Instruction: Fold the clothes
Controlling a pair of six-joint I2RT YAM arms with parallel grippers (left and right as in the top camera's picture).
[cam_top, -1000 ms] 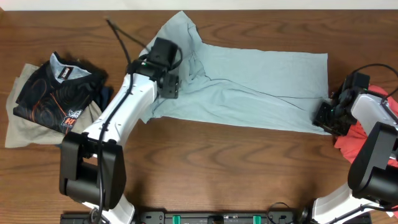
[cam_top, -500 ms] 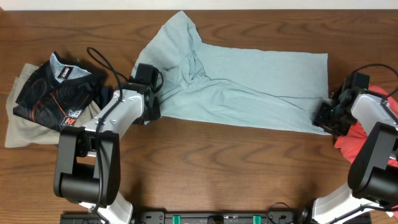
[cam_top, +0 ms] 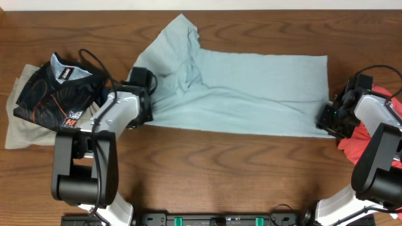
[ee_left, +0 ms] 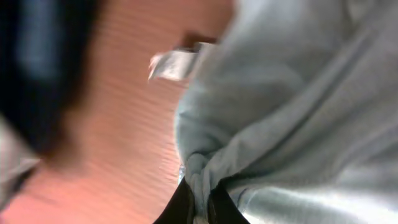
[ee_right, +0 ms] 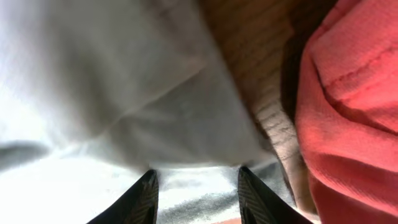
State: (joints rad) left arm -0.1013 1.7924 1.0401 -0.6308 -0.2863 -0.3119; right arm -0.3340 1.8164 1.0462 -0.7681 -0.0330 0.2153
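Observation:
A light blue garment (cam_top: pixel 245 94) lies spread across the wooden table (cam_top: pixel 207 169), with one part reaching toward the far edge. My left gripper (cam_top: pixel 146 110) is at its left edge, shut on a bunched fold of the blue cloth (ee_left: pixel 298 93). The wrist view shows that fold pinched between the two dark fingers (ee_left: pixel 200 202). My right gripper (cam_top: pixel 326 119) is low at the garment's near right corner. Its fingers (ee_right: pixel 196 174) stand apart, and pale cloth (ee_right: pixel 93 74) spans the gap between them.
A black patterned shirt (cam_top: pixel 53 94) lies on a beige cloth (cam_top: pixel 19 135) at the left, close to my left arm. A red garment (cam_top: pixel 367 138) sits at the right edge beside my right gripper, filling the right of its wrist view (ee_right: pixel 354 106).
My left gripper moved from over the garment's upper left part to its left edge and shut on the cloth. The garment now lies flatter. The right arm has not moved.

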